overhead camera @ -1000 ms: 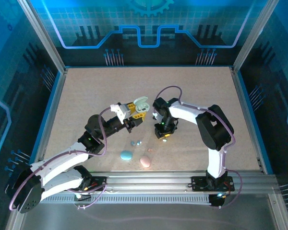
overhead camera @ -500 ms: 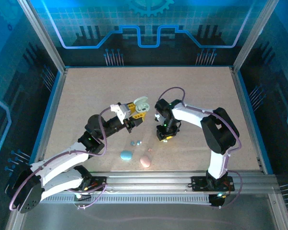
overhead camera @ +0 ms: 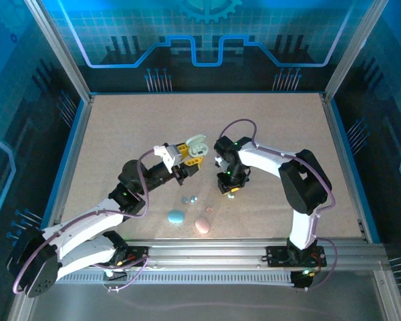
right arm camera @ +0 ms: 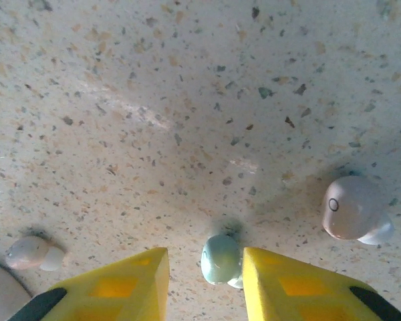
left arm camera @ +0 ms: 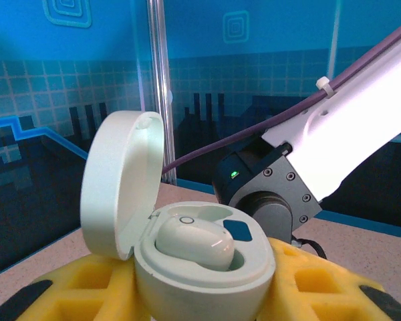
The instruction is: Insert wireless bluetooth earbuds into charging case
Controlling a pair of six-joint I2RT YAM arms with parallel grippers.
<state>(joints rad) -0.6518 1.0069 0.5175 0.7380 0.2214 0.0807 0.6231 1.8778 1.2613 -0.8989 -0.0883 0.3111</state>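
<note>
Over on the left, the left gripper point(overhead camera: 191, 156) has its yellow fingers point(left arm camera: 307, 284) pinched on either side of the open charging case point(left arm camera: 200, 271). It holds the case up off the table point(overhead camera: 120, 134) with the lid point(left arm camera: 120, 180) flipped back. One pale earbud point(left arm camera: 194, 244) already sits in the near well. The well behind it, where a dark patch shows, looks free to me.

Down on the table between the arms lie a pair of small blue buds point(overhead camera: 185, 198) and a pink bud point(overhead camera: 209, 209). Nearer the front rail are a closed blue case point(overhead camera: 176, 216) and a pink case point(overhead camera: 202, 226).

On the right, the right gripper point(overhead camera: 228, 189) points straight down at the table with its fingers spread. The pale teal earbud point(right arm camera: 220, 259) lies between the tips. In the wrist view it sits just beside the right-hand tip, with a clear gap to the other. A whitish bud point(right arm camera: 353, 207) lies further right, apart from the fingers.

The step in hand looks like picking that teal bud. To do it well, I'd shift the gripper a touch so the bud sits midway and both pads meet it together. One-sided contact would likely flick such a smooth pebble away. Then stay low, close gently on its widest part and lift straight up. After that, carry it to the free well while the left gripper keeps the case steady and open upward.
</note>
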